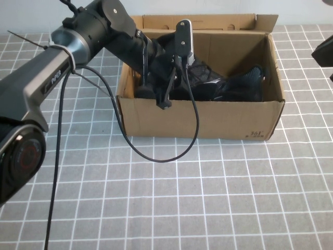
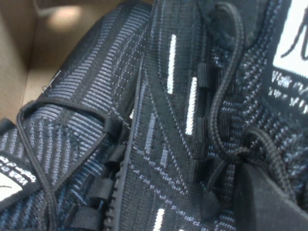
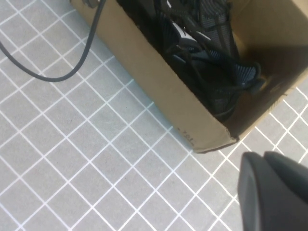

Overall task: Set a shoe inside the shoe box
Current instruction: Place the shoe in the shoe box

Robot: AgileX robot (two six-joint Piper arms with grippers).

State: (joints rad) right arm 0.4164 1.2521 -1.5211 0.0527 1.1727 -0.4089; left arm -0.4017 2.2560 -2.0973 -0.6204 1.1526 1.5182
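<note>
The brown shoe box stands open at the back of the table, its flap lid up behind. Inside lie two black knit shoes. One shoe sits under my left arm; its white dashes and laces fill the left wrist view. My left gripper is down inside the box, shut on this shoe's laced upper, with one dark finger showing against the laces. The other shoe lies toward the box's right end. My right gripper hangs shut and empty above the tiles, off the box's right corner.
A black cable loops from the left arm down over the box's front wall onto the grey tiled table. The wrist camera stands above the box. The right arm shows at the right edge.
</note>
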